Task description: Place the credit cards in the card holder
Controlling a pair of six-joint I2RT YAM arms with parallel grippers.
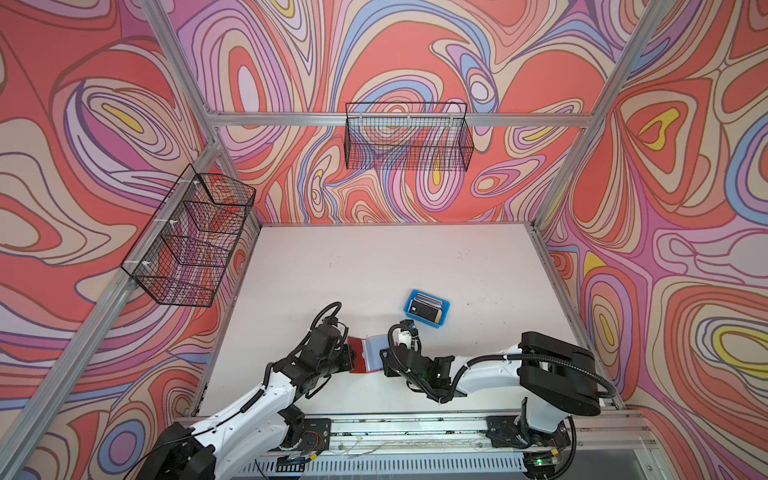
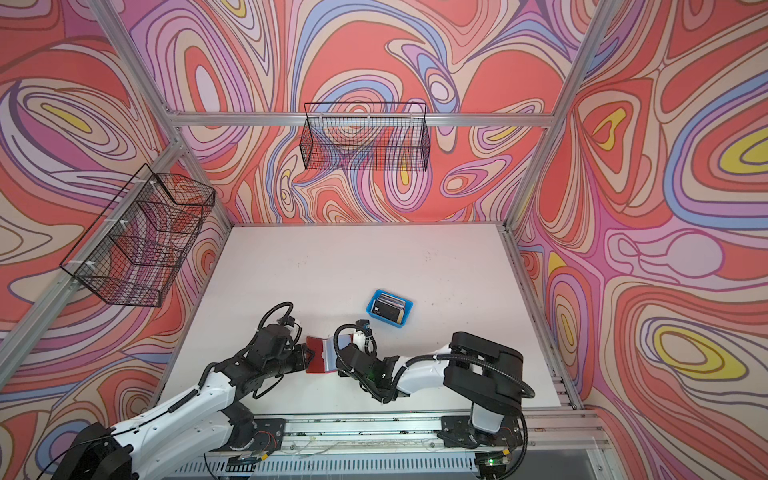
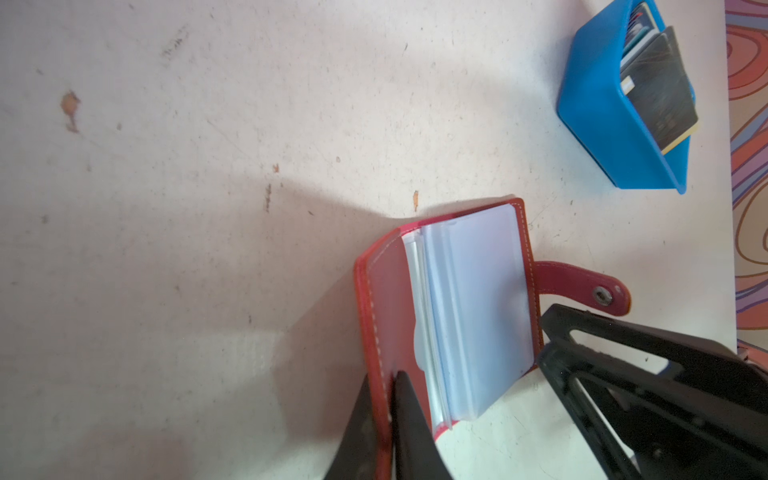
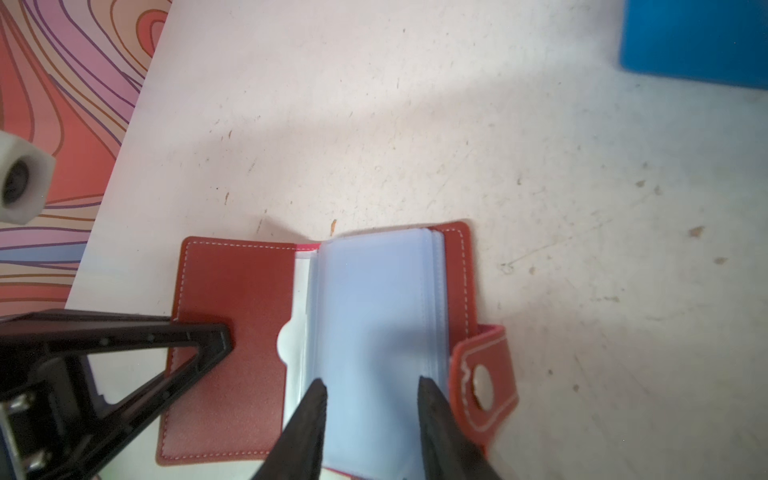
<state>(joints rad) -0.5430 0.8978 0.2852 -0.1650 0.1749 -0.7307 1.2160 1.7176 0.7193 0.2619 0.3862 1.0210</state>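
The card holder [image 4: 232, 291] is clamped by the left gripper [image 3: 384, 378]; the right gripper [image 4: 371, 392] is spread apart over its sleeves [image 4: 374, 299].

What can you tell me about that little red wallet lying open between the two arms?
The card holder is a red-brown, leather-look booklet with pale stitching, clear plastic sleeves and a snap tab. It lies open on the white table. The left gripper pinches one cover's edge; the right gripper, jaws apart, sits over the empty-looking sleeves.
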